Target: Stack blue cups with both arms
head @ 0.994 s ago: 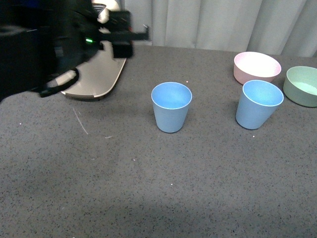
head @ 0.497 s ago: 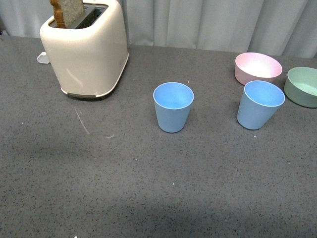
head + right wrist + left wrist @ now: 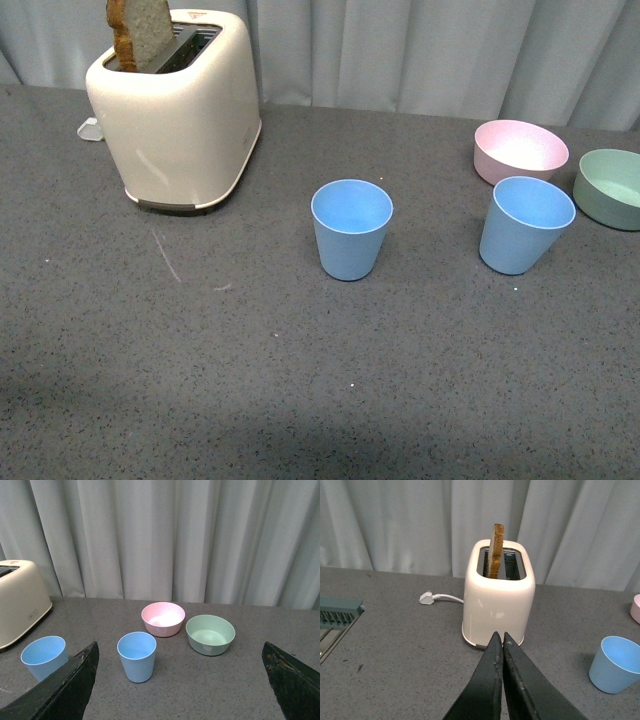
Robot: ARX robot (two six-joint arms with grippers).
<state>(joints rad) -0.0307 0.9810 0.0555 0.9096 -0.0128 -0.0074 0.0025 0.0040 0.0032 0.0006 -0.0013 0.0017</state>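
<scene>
Two light-blue cups stand upright and apart on the grey table. One cup [image 3: 351, 229] is near the middle, the other cup [image 3: 525, 224] to its right. Neither arm shows in the front view. In the left wrist view my left gripper [image 3: 499, 636] is shut and empty, its tips pointing at the toaster [image 3: 498, 592], with the middle cup [image 3: 617, 664] off to one side. In the right wrist view my right gripper [image 3: 180, 652] is wide open and empty, raised well back from the right cup [image 3: 136, 656]; the middle cup [image 3: 44, 657] shows beside one finger.
A cream toaster [image 3: 180, 108] with a slice of bread [image 3: 140, 30] stands at the back left, its plug [image 3: 427, 598] beside it. A pink bowl [image 3: 520, 150] and a pale green bowl [image 3: 610, 187] sit just behind the right cup. A rack edge [image 3: 337, 611] shows far left.
Two seconds ago the left arm filled the upper left of the front view, covering the toaster. It has since left that view. The cups sit slightly lower in the picture.
</scene>
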